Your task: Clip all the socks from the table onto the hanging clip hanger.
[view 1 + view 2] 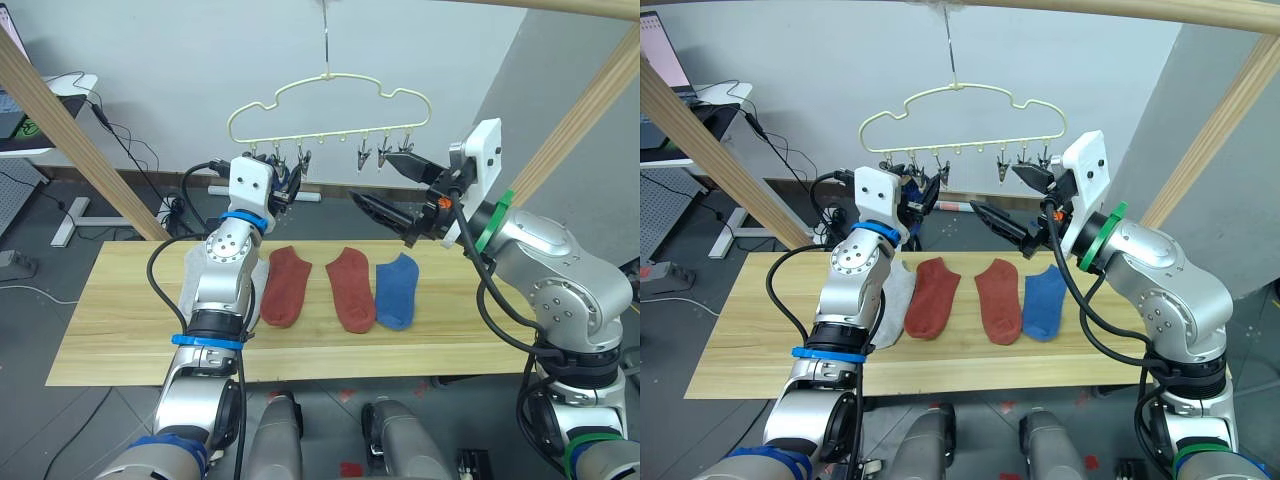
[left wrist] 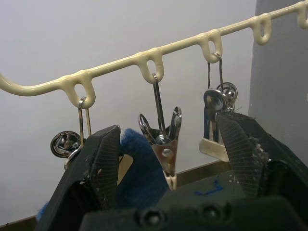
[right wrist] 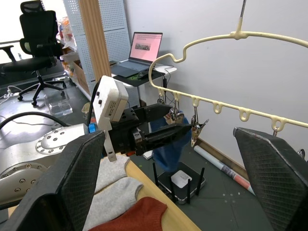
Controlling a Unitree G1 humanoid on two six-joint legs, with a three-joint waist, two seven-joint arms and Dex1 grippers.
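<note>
The pale-yellow clip hanger (image 1: 330, 92) hangs by its hook above the table (image 1: 120, 330). My left gripper (image 1: 290, 178) is raised to the hanger's leftmost clips and stands open. One metal clip (image 2: 163, 144) hangs between its fingers. A blue sock (image 2: 142, 178) hangs just beside one finger; which clip holds it I cannot tell. My right gripper (image 1: 395, 188) hovers wide open and empty below the right-hand clips. On the table lie two light grey socks (image 1: 895, 300) partly behind my left arm, two rust red socks (image 1: 285, 285) (image 1: 350, 290) and a second blue sock (image 1: 397, 292).
Thick wooden poles (image 1: 80, 140) (image 1: 585, 105) slant up on both sides of the table and carry the hanger's rail. Behind the table are a grey wall, floor cables and a small black device (image 3: 180, 180). A laptop desk (image 3: 144, 48) and an office chair (image 3: 33, 29) stand off to my left.
</note>
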